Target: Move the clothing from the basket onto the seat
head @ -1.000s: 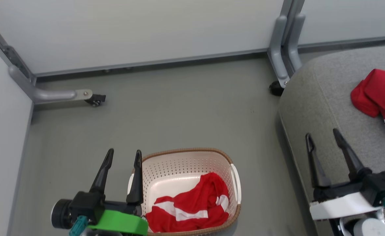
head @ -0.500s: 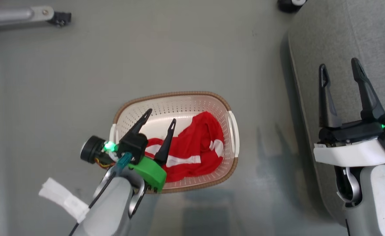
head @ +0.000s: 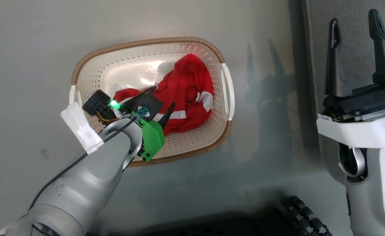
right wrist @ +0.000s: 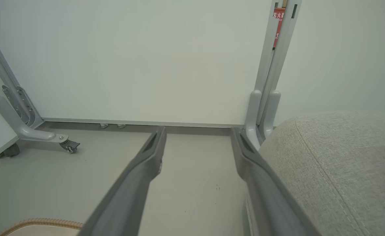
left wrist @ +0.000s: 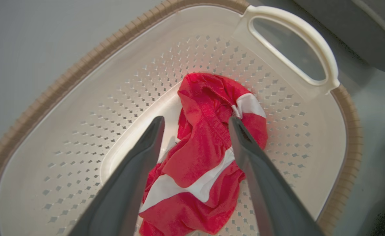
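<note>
Red clothing (left wrist: pixel 209 144) bunched in basket (left wrist: pixel 81 85), near handle wall. Left gripper (left wrist: pixel 195 119) spread, straddling it, clear of rim. Right gripper (head: pixel 353 18) parted above seat (right wrist: pixel 327 164) edge.

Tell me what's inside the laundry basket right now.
The basket holds a crumpled red garment with white stripes; the left gripper hangs open over it. Whatever lies beneath the garment is covered and cannot be seen.

The left arm (head: pixel 91 173) is silver-grey, with a black cable (head: pixel 64 168), white tape (head: pixel 81 129), a green bracket (head: pixel 151 137) and a green lamp (head: pixel 114 104). The right arm (head: pixel 376 183) has a white cuff (head: pixel 353 134); the right gripper (head: pixel 353 18) has long, dark fingers (head: pixel 381 55).
</note>
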Robot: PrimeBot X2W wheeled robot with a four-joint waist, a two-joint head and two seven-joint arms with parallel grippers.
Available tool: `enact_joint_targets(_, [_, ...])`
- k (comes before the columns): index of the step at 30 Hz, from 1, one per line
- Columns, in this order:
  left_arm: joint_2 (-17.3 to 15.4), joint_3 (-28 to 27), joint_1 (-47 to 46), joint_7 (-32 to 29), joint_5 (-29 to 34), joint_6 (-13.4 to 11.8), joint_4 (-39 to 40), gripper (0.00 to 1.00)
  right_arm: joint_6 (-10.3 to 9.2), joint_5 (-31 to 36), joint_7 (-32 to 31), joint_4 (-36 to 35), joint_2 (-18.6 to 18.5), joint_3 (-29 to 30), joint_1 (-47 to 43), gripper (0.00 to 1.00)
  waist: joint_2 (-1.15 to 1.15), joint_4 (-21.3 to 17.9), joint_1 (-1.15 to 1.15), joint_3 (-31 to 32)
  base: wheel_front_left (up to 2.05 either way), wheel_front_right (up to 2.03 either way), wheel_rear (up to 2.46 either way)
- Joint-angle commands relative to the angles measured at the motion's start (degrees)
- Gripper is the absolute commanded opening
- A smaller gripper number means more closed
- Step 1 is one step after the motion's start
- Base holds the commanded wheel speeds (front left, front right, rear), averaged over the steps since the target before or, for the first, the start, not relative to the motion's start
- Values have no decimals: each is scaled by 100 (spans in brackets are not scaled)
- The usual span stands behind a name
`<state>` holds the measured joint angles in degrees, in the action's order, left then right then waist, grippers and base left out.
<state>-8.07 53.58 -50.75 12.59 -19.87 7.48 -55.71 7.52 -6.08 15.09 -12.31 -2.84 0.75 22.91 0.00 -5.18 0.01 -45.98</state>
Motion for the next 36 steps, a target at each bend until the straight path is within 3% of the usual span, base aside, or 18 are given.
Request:
enact_joint_targets(1, [-148, 297, -302, -46, -232, -2, -15, 100, -5, -31, 9, -49, -8, -50, 105, 100, 0, -366, -1, -859, 0, 0, 0])
enact_joint_targets(7, [-524, 1472, -1020, -199, -1025, -3, -84, 100, -5, -5, 9, -187, -7, -160, 208, 100, 0, -402, -1, -1260, 0, 0, 0])
enact_joint_targets(11, [-714, 1852, -1386, -350, -1313, -3, -89, 100, -5, -56, 9, -243, -8, -237, 288, 100, 0, -471, -1, -1454, 0, 0, 0])
enact_joint_targets(18, [-875, 1975, -1683, -565, -1674, -3, -44, 100, -5, -295, 9, -344, -5, -277, 384, 100, 0, -597, -1, -1732, 0, 0, 0])
enact_joint_targets(29, [-1185, 1978, -1406, -1338, -1519, -3, 508, 100, -5, -329, 9, -418, -8, -404, 442, 100, 0, -807, -1, -1914, 0, 0, 0])
enact_joint_targets(31, [-1228, 1980, -1386, -1377, -1445, -2, 573, 0, -5, -346, 9, -414, -8, -405, 458, 100, 0, -829, -1, -1931, 0, 0, 0])
enact_joint_targets(36, [-1232, 1981, -1381, -1284, -1200, -3, 506, 0, -5, -363, 9, -347, -9, -380, 493, 100, 0, -819, -1, -1869, 0, 0, 0])
